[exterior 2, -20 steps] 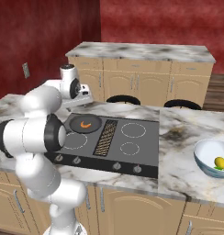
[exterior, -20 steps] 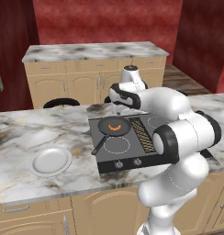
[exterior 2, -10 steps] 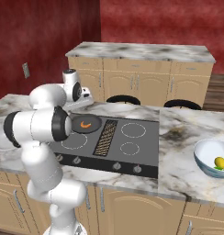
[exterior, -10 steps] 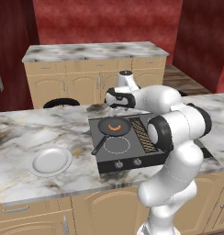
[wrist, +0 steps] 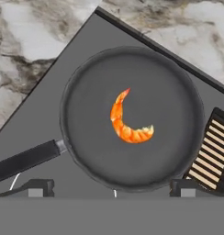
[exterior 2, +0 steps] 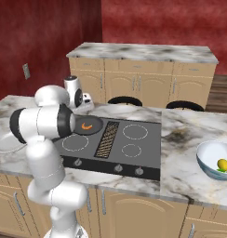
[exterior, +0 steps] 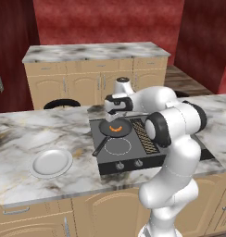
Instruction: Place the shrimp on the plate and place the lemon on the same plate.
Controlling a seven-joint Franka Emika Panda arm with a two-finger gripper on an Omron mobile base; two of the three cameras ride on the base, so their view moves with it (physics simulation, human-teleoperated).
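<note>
The shrimp (wrist: 126, 120) lies curled in the middle of the black frying pan (wrist: 132, 117), an orange-red crescent with its thin tail end pointing away from the pan's handle (wrist: 24, 160). From the left base view the shrimp (exterior: 116, 128) shows as a small orange arc in the pan (exterior: 115, 127), and from the right base view it (exterior 2: 87, 125) sits in the same pan (exterior 2: 87, 126), just right of the robot's arm.

The gripper (wrist: 112, 189) hangs directly over the pan, above the shrimp and not touching it. Its two dark fingertips (wrist: 36, 188) stand spread wide apart, one toward the pan's handle side and the other at the pan's opposite edge, with nothing between them. In the left base view the gripper (exterior: 116, 114) is just above the far rim of the pan.

The pan rests on the rear burner of the dark cooktop (exterior: 133, 152), the burner farthest from the bowl, its handle reaching out over the cooktop's surface. A ribbed vent grille (wrist: 212, 153) runs just beside the pan.

The plate (exterior: 52, 163), round and white-grey, sits on the marble counter (exterior: 40, 134) well apart from the pan, past the cooktop's edge on the handle side.

The lemon (exterior 2: 222, 164) lies in a translucent bluish bowl (exterior 2: 217, 160) on the counter, well apart from the pan, beyond the cooktop's opposite edge.
</note>
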